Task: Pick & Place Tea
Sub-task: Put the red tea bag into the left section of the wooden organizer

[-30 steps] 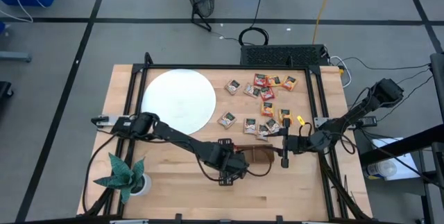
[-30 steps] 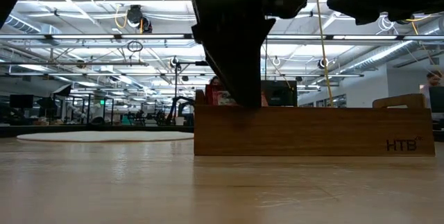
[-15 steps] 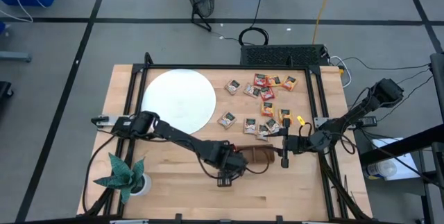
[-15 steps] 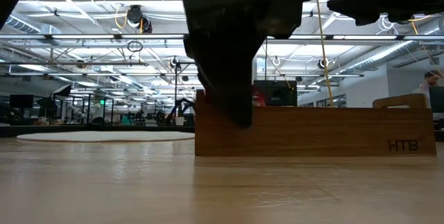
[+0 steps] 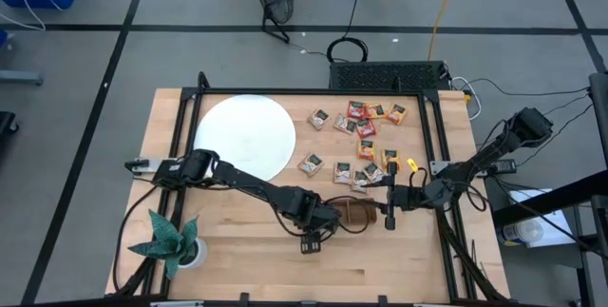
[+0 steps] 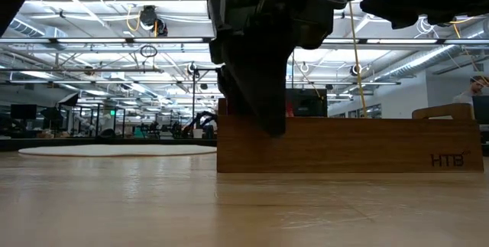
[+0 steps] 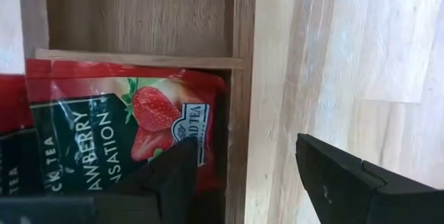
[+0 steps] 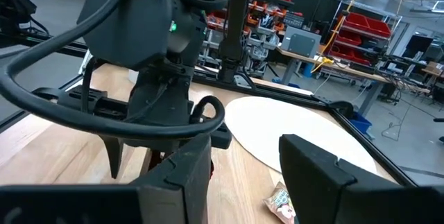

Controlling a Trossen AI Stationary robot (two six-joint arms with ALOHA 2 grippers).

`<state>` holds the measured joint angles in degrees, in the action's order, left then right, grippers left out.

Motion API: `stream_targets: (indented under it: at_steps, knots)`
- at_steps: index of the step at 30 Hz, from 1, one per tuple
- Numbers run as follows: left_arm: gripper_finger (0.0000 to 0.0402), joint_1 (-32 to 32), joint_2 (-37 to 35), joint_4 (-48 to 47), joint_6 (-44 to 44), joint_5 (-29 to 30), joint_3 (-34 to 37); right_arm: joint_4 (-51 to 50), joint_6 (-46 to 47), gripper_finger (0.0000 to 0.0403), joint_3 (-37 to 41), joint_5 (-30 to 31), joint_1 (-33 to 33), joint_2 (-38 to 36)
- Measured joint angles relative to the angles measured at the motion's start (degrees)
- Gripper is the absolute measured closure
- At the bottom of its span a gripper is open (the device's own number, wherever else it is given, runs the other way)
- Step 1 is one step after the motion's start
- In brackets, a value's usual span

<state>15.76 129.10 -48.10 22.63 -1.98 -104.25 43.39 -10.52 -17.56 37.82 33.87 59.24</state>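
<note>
- "HTB" is stamped low on the side of the wooden tray (image 6: 344, 146), near one end, in the low view.
- The red sachet (image 7: 132, 130) in the tray compartment reads "…AWBERRY", "…SATION" and "…CK TEA", cut off at the edge, beside a strawberry picture.
- A small badge on that sachet ends in "…AD TEA".

Worktop: pale wood (image 5: 237, 269), edged by a black frame.
White disc: there it is, lying flat (image 5: 244, 138) on the worktop's far left part; a thin pale sliver (image 6: 114, 151) from table height.
Wooden tray: brown box (image 5: 359, 214) near the worktop's middle, its long wall (image 6: 348, 145) lettered at one end, dividers (image 7: 139, 59) inside.
Plant: green, spiky, in a white pot (image 5: 171, 240), near left corner.
Floor: grey, black tape lines (image 5: 104, 69), cables behind the worktop.
</note>
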Motion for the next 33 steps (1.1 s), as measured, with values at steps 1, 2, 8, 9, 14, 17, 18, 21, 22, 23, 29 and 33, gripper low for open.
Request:
stream_targets:
  at_steps: [1, 2, 8, 9, 14, 17, 18, 21, 22, 23, 29, 33]
  knots:
    - [0.0156, -0.14, 0.04, 0.44, -0.29, 0.02, 0.02, 0.01, 0.00, 0.0248, 0.00, 0.00, 0.00, 0.00]
    - [0.0156, -0.27, 0.06, 1.31, -0.75, 0.16, 0.09, 0.03, 0.00, 0.0248, 0.00, 0.00, 0.00, 0.00]
    - [0.0156, -1.36, -0.22, 9.86, -0.90, -2.25, 5.56, -0.03, 0.00, 0.0248, 0.00, -0.09, 0.00, 0.00]
    - [0.0156, -1.50, -0.25, 10.63, -0.41, -2.51, 6.56, -0.03, 0.01, 0.0248, 0.00, -0.09, 0.00, 0.00]
    - [0.0156, -1.71, -0.35, 10.44, 1.67, 1.84, 8.23, -0.03, 0.02, 0.0248, -0.02, -0.11, 0.00, 0.00]
    - [0.0156, -1.51, -0.33, 9.46, 1.44, 4.49, 8.06, -0.01, 0.00, 0.0248, -0.02, -0.11, 0.00, 0.00]
    - [0.0156, -1.40, -0.31, 9.25, 1.32, 5.32, 8.06, 0.01, 0.02, 0.0248, -0.02, -0.11, 0.00, 0.00]
    - [0.0156, -1.08, -0.47, 8.51, 1.51, 7.19, 8.11, -0.01, 0.00, 0.0248, -0.02, -0.11, 0.00, 0.00]
    - [0.0156, -1.00, -0.50, 8.07, 1.51, 7.90, 8.16, -0.01, 0.01, 0.0248, -0.02, -0.11, 0.00, 0.00]
    - [0.0156, -1.00, -0.53, 7.77, 1.53, 8.35, 8.17, -0.01, 0.00, 0.0248, -0.02, -0.11, -0.01, 0.00]
    - [0.0156, -0.44, -1.11, 6.41, 1.54, 8.79, 7.61, -0.12, 0.00, 0.0248, -0.02, -0.11, 0.00, 0.00]
    - [0.0156, 0.29, -0.84, 3.48, -0.35, 8.69, 4.60, -0.11, 0.00, 0.0248, -0.02, -0.11, 0.00, 0.00]
